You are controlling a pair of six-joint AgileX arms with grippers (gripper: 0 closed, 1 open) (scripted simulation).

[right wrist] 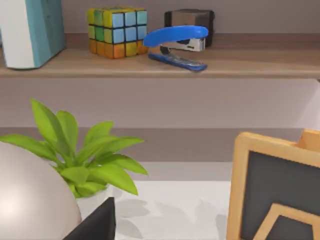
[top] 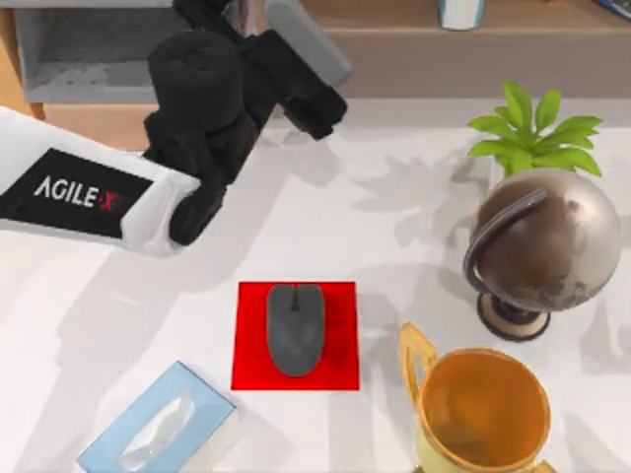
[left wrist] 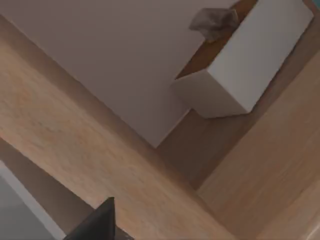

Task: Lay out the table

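The white table spreads across the top view. Near its middle lies a red square mat with a dark grey computer mouse on it. My left gripper is black and reaches over the table's back edge toward the wooden shelf unit. The left wrist view looks closely at the shelf's wood and a white box. A dark edge of my right gripper shows low in the right wrist view, facing the shelf.
A light blue tissue box lies front left, a gold trophy cup front right. A brown globe and a green plant stand at the right. On the shelf sit a colour cube, blue stapler and teal book. A wooden-framed board is nearby.
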